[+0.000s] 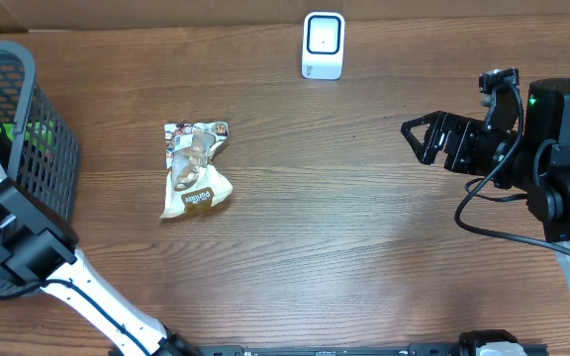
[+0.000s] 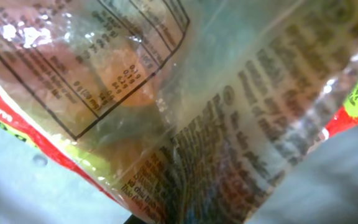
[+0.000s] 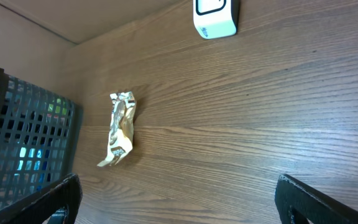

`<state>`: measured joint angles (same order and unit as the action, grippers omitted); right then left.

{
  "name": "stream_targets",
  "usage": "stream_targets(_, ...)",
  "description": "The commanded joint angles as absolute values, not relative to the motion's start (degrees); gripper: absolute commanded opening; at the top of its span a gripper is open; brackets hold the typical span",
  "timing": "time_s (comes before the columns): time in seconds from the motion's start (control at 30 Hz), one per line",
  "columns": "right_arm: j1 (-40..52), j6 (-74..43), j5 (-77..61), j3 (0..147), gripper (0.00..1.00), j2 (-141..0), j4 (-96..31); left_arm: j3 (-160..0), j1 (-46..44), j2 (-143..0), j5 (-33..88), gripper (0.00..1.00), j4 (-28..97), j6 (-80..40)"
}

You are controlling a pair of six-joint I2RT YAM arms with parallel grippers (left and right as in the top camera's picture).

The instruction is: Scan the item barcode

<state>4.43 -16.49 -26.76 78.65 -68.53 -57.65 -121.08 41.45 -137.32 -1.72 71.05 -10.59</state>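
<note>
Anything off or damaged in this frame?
Only the snack packet: it lies crumpled and twisted on the table, apart from the basket. Nothing spilled; the scanner looks intact.

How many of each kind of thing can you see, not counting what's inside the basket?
Snack packet: 1
Basket: 1
White scanner: 1
Robot arms: 2
Total: 5
</note>
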Motion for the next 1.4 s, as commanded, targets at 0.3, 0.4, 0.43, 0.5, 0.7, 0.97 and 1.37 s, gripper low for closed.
stream_targets(0.3, 4.1, -16.53, -27.11, 80.16, 1.0, -68.45, -57.39, -120.6, 41.91, -121.08, -1.45, 0.04, 77.14, -10.96)
stream_targets(0.4, 4.1, -16.56, -27.11, 80.16, 1.0, -68.45, -57.45, -120.6, 42.11, -120.33, -1.39, 0.04, 78.48, -10.96)
stream_targets(0.43, 4.1, -16.53, -27.11, 80.16, 1.0, -68.45, -57.58, -120.6, 42.15, -120.2, -1.41, 0.04, 78.85, -10.94)
stream_targets(0.5, 4.1, -16.53, -27.11, 80.16, 1.0, -68.45, -57.67, -120.6, 42.26, -120.14, -1.39, 0.04, 79.37, -10.96)
stream_targets(0.7, 4.1, -16.56, -27.11, 80.16, 1.0, -68.45, -57.6, -120.6, 42.39, -120.14, -1.37, 0.04, 80.01, -10.92)
stream_targets(0.97, 4.1, -16.58, -27.14, 80.16, 1.0, -68.45, -56.93, -120.6, 42.44, -120.09, -0.51, 0.04, 80.14, -10.72)
stream_targets(1.37, 4.1, -16.58, -27.14, 80.16, 1.0, -68.45, -56.86, -120.62, 42.74, -110.85, 1.1, 0.04, 77.28, -10.76)
